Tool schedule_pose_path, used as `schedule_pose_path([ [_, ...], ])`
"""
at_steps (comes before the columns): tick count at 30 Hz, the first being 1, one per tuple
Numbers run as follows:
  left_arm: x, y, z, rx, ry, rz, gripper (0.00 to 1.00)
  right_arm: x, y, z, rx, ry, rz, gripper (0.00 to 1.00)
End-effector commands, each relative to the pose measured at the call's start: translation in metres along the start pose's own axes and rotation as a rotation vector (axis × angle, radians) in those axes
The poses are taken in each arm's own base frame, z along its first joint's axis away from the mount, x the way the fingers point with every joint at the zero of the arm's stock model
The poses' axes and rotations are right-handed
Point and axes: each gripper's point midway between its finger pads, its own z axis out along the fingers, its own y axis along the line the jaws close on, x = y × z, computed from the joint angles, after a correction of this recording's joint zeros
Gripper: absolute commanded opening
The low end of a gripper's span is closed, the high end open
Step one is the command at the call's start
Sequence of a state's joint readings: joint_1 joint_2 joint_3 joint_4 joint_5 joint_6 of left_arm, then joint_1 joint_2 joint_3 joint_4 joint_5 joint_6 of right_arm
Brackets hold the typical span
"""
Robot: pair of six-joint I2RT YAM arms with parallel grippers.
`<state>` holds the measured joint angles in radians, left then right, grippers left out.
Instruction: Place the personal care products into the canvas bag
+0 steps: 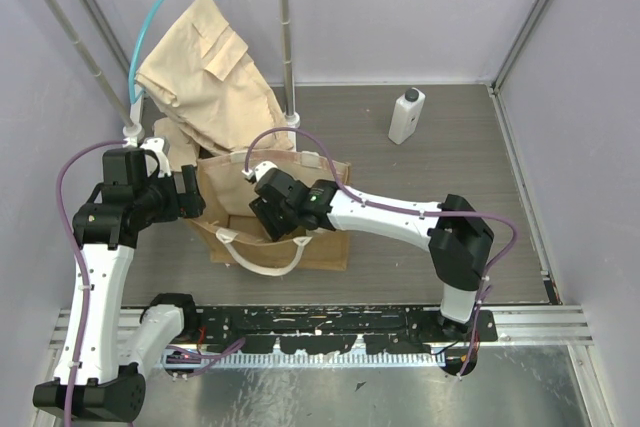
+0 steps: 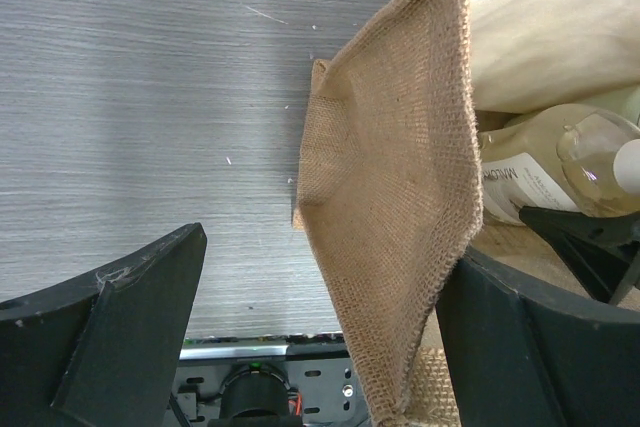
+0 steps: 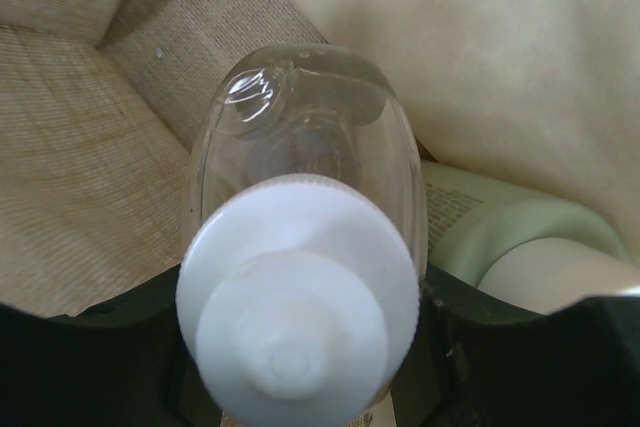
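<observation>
**Left gripper** point(image 2: 330, 247): I read its jaws as wide, straddling the left wall of the canvas bag point(image 1: 325, 245), one finger outside and one inside.

**Right gripper** point(image 1: 265, 211): inside the bag's mouth, clamped on the white-capped bottle point(image 3: 300, 187).

**Olive-green bottle** point(image 3: 500, 232): I see it lying inside the bag.

**Flat white bottle** point(image 1: 406, 115): upright on the table point(image 1: 500, 167), well apart from the bag.

Grey wood-grain table point(image 1: 450, 172); canvas bag point(image 1: 325, 247) at centre, white bottle point(image 1: 406, 115) standing behind
</observation>
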<state>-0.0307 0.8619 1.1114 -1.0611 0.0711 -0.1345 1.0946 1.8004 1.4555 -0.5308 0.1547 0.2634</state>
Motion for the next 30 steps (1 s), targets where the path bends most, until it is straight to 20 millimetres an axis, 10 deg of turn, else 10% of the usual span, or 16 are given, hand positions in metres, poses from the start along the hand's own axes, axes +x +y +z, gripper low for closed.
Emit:
schedule_pose_path([
  [1, -0.011, -0.003, -0.004, 0.012, -0.037, 0.007, 0.98, -0.046, -0.010, -0.026, 0.013, -0.194, 0.047, 0.01],
  [7, -0.011, -0.003, -0.004, 0.009, -0.035, 0.004, 0.98, -0.026, -0.008, -0.011, 0.008, -0.114, 0.034, 0.05],
  [17, -0.011, -0.004, -0.003, 0.017, -0.031, 0.003, 0.98, -0.021, -0.009, -0.022, 0.001, -0.095, 0.040, 0.82],
  [30, -0.010, -0.003, -0.007, 0.012, -0.032, 0.009, 0.98, -0.076, -0.003, -0.073, -0.043, -0.213, 0.005, 1.00],
])
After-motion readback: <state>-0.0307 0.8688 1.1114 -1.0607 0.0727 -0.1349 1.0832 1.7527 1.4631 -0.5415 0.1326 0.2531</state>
